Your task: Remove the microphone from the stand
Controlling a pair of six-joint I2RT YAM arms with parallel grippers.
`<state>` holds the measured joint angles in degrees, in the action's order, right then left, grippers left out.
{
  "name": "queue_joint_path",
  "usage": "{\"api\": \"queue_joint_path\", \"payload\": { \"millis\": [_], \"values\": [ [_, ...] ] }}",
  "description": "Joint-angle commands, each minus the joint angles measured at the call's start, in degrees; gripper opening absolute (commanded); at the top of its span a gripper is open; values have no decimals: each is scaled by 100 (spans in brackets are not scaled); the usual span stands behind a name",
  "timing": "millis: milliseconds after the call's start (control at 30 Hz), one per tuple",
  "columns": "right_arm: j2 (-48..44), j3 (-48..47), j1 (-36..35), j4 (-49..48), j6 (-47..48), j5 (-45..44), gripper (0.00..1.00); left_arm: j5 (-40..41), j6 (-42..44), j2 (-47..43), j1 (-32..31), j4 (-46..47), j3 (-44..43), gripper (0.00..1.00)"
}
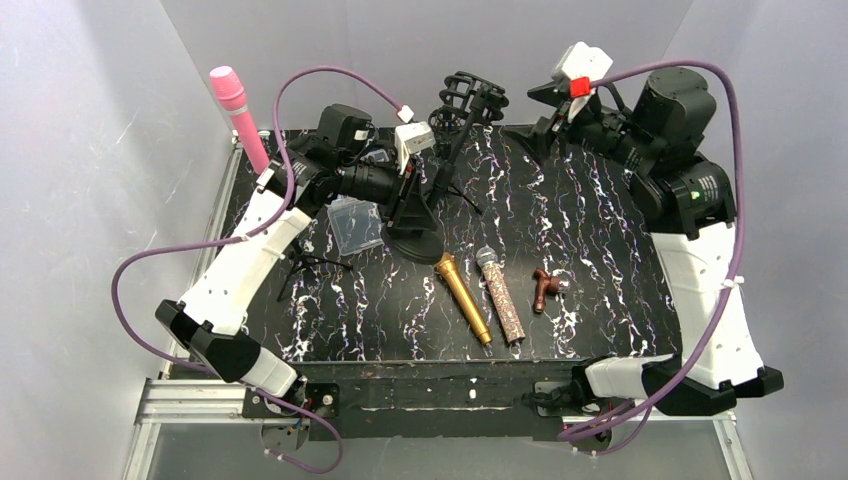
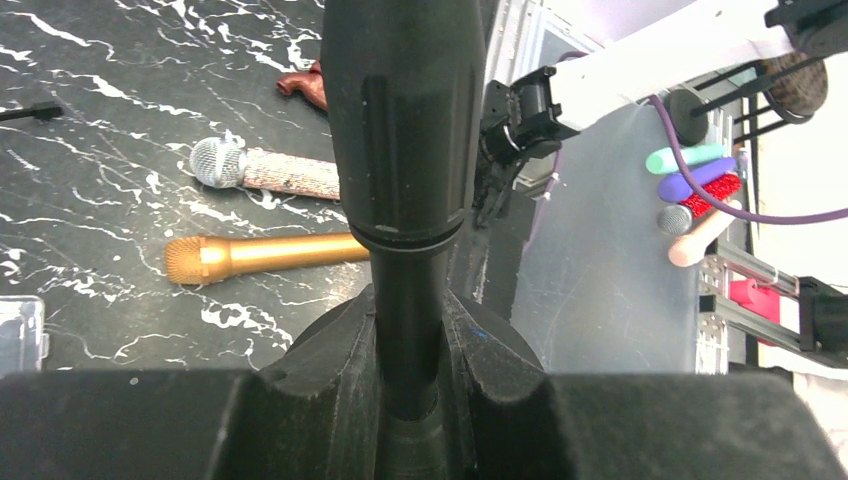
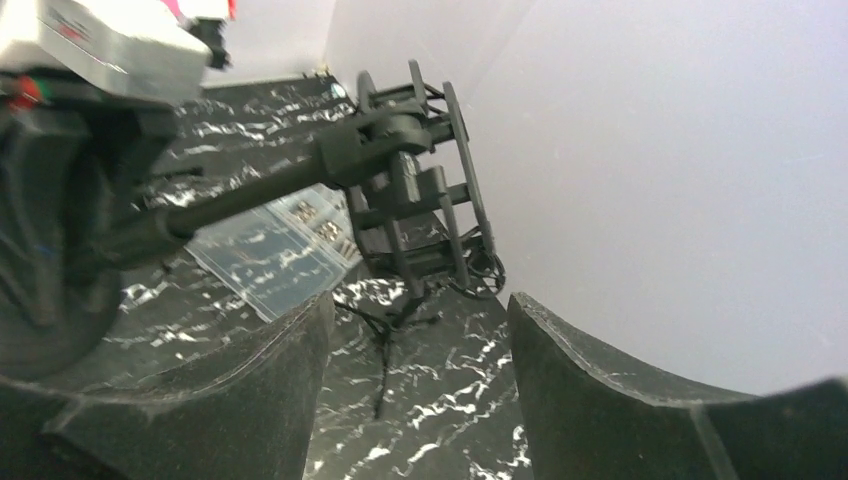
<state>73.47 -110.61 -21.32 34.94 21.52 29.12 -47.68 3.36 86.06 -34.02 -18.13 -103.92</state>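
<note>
A black stand [image 1: 415, 238] with a round base is held tilted above the table. Its pole [image 2: 400, 150] slants up to a black cage mount [image 1: 473, 98]. My left gripper [image 1: 408, 198] is shut on the pole just above the base, and the fingers [image 2: 330, 350] press it from both sides. My right gripper [image 1: 535, 115] hangs open just right of the mount and holds nothing. In the right wrist view the cage mount [image 3: 420, 170] lies ahead of the open gripper [image 3: 415, 335]. A dark cable shows at the cage's low end; I see no microphone in the cage.
A gold microphone [image 1: 462, 297], a glittery one [image 1: 500, 295] and a small brown part [image 1: 545, 288] lie at the front middle. A clear plastic box [image 1: 355, 222] and a small black tripod [image 1: 305, 268] sit left of the stand. A pink microphone [image 1: 238, 115] stands at the back left.
</note>
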Motion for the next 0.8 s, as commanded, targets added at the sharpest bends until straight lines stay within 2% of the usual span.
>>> {"api": "queue_joint_path", "payload": {
  "millis": [0, 267, 567, 767],
  "values": [
    [163, -161, 32, 178, 1038, -77, 72, -730, 114, -379, -60, -13, 2, 0],
    [305, -216, 32, 167, 1083, 236, 75, -939, 104, -347, -95, -64, -19, 0],
    [445, -207, 6, 287, 1185, 1040, 74, -1046, 100, -225, -177, -128, -87, 0],
    [530, -110, -63, 297, 1364, 1110, 75, -1229, 102, -147, -251, -185, -125, 0]
  ]
}}
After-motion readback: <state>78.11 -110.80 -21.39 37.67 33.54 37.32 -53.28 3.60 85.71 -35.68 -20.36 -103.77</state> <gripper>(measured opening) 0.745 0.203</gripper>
